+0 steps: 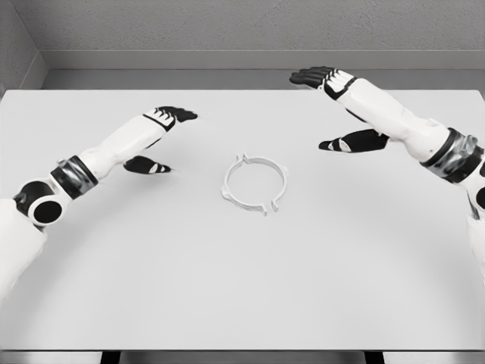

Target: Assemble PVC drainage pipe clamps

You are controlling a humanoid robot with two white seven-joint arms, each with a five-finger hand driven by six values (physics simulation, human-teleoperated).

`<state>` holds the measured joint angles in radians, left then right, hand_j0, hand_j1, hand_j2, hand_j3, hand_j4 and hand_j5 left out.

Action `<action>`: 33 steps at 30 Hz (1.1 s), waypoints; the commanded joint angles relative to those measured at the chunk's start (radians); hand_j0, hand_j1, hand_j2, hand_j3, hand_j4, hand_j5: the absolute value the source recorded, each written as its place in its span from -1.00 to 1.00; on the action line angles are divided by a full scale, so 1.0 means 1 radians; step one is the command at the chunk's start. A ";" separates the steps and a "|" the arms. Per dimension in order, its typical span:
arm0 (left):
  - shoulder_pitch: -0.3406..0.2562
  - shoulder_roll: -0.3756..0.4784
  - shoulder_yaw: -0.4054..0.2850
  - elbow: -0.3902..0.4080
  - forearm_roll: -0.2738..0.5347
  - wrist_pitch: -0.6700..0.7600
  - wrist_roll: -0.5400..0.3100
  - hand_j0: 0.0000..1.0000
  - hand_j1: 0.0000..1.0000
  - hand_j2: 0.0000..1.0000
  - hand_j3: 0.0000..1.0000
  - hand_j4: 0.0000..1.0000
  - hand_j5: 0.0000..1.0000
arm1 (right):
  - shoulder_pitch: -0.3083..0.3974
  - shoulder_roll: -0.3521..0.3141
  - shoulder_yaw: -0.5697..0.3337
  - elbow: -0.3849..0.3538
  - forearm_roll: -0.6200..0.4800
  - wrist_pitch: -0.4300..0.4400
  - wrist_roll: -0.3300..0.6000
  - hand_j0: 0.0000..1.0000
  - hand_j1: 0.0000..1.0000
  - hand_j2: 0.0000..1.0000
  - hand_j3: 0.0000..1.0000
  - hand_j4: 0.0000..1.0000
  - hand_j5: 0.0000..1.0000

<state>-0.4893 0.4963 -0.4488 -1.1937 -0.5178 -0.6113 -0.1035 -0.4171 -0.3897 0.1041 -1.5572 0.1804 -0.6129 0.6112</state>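
White pipe clamp ring [255,183] flat at the table's [227,288] centre — left hand [163,136] and right hand [333,106] flanking it, apart, fingers spread, holding nothing.

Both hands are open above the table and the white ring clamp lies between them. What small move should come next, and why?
Probably bring the right hand toward the white ring clamp. The clamp lies flat on the table, untouched, and both hands hold nothing. The right hand looks somewhat nearer to it than the left hand, so it seems the easier one to reach with.
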 commanded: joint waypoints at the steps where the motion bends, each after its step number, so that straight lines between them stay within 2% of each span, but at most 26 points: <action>1: 0.000 0.044 0.015 0.002 0.015 0.000 0.001 1.00 1.00 1.00 1.00 1.00 1.00 | -0.005 0.063 0.045 0.103 0.043 0.002 0.000 1.00 1.00 1.00 1.00 1.00 1.00; 2: 0.000 0.053 0.015 0.002 0.015 0.000 0.001 1.00 1.00 1.00 1.00 1.00 1.00 | -0.017 0.086 0.045 0.140 0.074 0.002 0.000 1.00 1.00 1.00 1.00 1.00 1.00; 7: -0.008 0.103 0.015 0.002 0.015 0.000 0.001 1.00 1.00 1.00 1.00 1.00 1.00 | -0.065 0.117 0.046 0.264 0.082 0.002 0.000 1.00 1.00 1.00 1.00 1.00 1.00; 17: -0.011 0.154 0.018 0.002 0.015 0.000 0.001 1.00 1.00 1.00 1.00 1.00 1.00 | -0.057 0.112 0.060 0.263 0.120 0.002 0.000 1.00 1.00 1.00 1.00 1.00 1.00; 23: -0.009 0.176 0.021 0.002 0.015 0.000 0.001 1.00 1.00 1.00 1.00 1.00 1.00 | -0.061 0.115 0.068 0.270 0.180 0.002 0.000 1.00 1.00 1.00 1.00 1.00 1.00; 33: -0.012 0.174 0.019 0.002 0.012 0.000 0.001 1.00 1.00 1.00 1.00 1.00 1.00 | -0.066 0.121 0.105 0.324 0.202 0.018 0.000 1.00 1.00 1.00 1.00 1.00 1.00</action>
<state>-0.5016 0.6693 -0.4301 -1.1910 -0.5124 -0.6114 -0.1034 -0.4832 -0.2692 0.2024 -1.2398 0.3863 -0.5994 0.6113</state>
